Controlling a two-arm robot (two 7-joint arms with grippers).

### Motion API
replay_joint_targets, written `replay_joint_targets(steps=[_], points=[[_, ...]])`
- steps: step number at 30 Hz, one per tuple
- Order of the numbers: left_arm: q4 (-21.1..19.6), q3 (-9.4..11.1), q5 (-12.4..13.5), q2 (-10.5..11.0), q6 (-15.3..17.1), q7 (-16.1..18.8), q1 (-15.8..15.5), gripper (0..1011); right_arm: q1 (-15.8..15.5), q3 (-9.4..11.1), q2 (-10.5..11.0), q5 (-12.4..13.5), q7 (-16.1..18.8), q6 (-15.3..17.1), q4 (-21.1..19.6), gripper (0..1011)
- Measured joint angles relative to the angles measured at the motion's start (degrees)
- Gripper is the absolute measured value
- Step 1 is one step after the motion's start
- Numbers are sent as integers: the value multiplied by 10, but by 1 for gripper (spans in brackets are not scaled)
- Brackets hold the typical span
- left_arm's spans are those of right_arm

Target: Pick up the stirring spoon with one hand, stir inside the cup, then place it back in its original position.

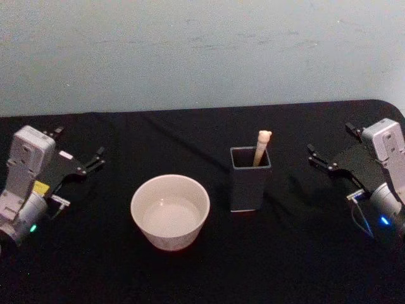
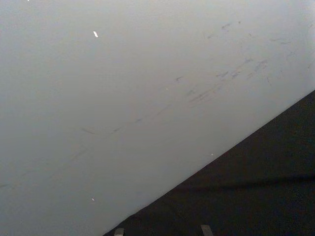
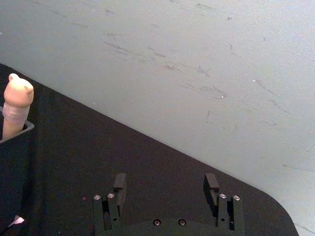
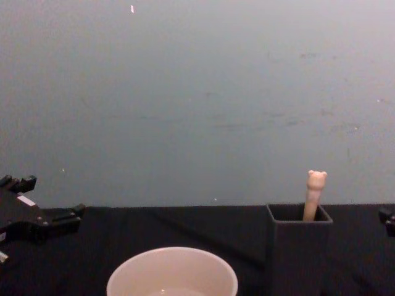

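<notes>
In the head view, the stirring spoon (image 1: 262, 147) stands in the dark grey square holder (image 1: 250, 183) right of centre, with just its cream handle and bear head above the rim. The wide cream-white cup (image 1: 170, 212) sits near it, to its left, on the black surface (image 1: 297, 259). The left end effector (image 1: 78, 145) rests at the left edge and the right end effector (image 1: 330, 144) at the right edge, both well apart from the spoon. In the left wrist view, the left end effector's two fingertips (image 2: 118, 231) peek in at the bottom, spread apart, with nothing between them. In the right wrist view, the right end effector (image 3: 166, 184) is spread wide and empty, and the bear head (image 3: 18, 93) shows at the left edge, leaning on the holder's (image 3: 15, 147) lip. In the chest view, the spoon (image 4: 315, 194) rises above the holder (image 4: 299, 246) at lower right, slightly tilted. We judge the spoon to be light, stiff and slim, and its smooth rounded handle may swivel in a pinch. We would take it just below the bear head, above the rim, and draw it straight up.
</notes>
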Motion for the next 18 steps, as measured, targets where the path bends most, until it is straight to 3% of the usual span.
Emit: replay_joint_targets(steps=[18], points=[[0, 0, 0, 0, 0, 0, 0, 1001, 0, 0, 0, 0, 0, 0, 0, 1002]])
